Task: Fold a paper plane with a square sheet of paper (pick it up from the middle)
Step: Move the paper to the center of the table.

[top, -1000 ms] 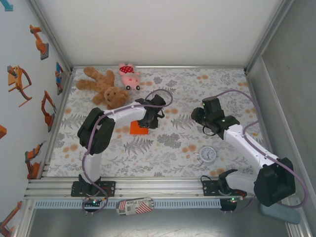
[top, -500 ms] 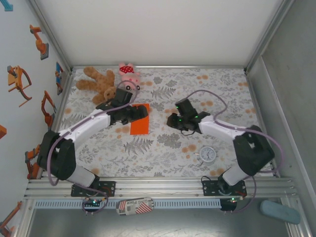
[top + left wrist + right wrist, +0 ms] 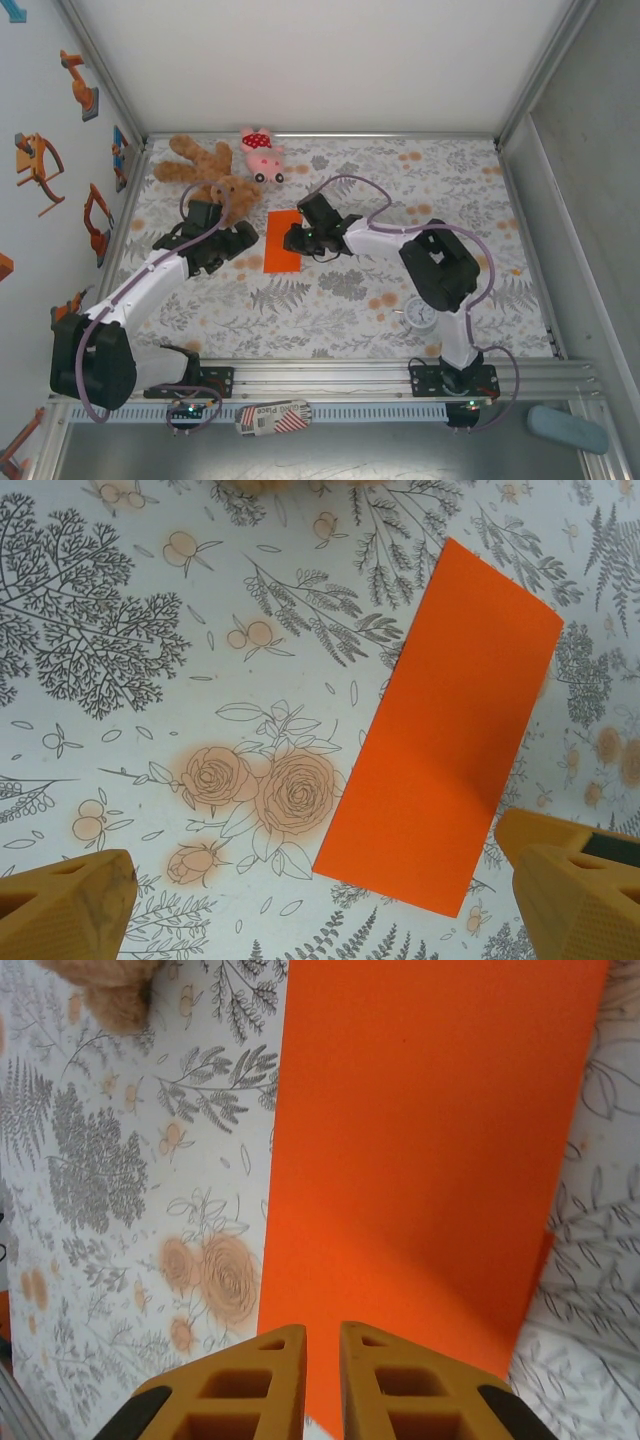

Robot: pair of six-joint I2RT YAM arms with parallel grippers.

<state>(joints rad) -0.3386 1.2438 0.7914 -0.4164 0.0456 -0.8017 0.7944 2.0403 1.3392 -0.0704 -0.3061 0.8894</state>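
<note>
Right end effector (image 3: 322,1345), fingers nearly together, is placed over the folded orange paper (image 3: 282,242), probably to press the crease. Left end effector (image 3: 310,855) is spread wide beside it. The paper is laid flat mid-frame on the bench (image 3: 450,180).

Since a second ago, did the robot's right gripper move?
Yes. The right gripper has swung left, away from the small white clock, and is now at the right edge of the orange paper.
</note>
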